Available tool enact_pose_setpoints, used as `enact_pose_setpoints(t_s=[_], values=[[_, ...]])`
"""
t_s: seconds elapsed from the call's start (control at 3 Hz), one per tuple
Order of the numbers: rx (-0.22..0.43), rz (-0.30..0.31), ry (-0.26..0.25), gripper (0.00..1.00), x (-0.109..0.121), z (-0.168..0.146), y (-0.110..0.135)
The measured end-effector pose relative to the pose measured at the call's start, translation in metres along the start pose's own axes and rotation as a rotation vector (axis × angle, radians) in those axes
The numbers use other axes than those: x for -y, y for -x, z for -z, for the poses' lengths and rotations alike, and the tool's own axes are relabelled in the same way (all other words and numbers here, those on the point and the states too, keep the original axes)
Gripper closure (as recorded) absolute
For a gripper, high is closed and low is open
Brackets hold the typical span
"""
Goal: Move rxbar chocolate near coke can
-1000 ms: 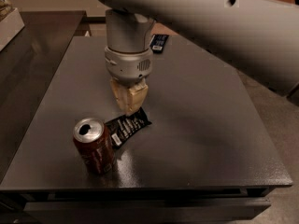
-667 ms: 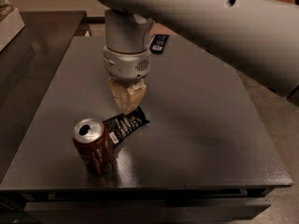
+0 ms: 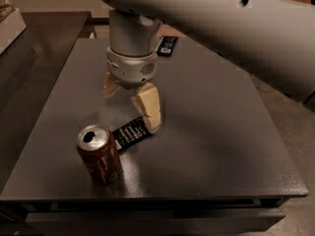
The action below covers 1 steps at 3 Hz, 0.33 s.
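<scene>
Now, gripper [image 3: 130, 109]: fingers apart, gripping nothing, one fingertip over the end of rxbar chocolate [image 3: 129, 133].
Bar position: flat on table [image 3: 221, 132], just beside coke can [image 3: 98, 154].

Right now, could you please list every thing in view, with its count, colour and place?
Dark grey flat table: one, centre.
Red-brown, silver-topped coke can: one, upright, table's front left.
Flat black white-lettered rxbar chocolate: one, lying beside the can.
Black bar with bluish-white label: one, table's far edge.
Pale box: one, upper left, cut off.
Grey robot arm: one, across the top.
Gripper: one, cream fingers open, over the rxbar's far end.
</scene>
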<state>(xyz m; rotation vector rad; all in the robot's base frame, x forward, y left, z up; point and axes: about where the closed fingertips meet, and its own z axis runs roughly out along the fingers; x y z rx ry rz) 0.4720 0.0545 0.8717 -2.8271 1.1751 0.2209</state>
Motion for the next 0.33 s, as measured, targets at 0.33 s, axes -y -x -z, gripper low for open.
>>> enact_pose_setpoints(t_s=[0.33], values=[[0.0,0.0,0.0,0.0,0.0,0.0,0.0]])
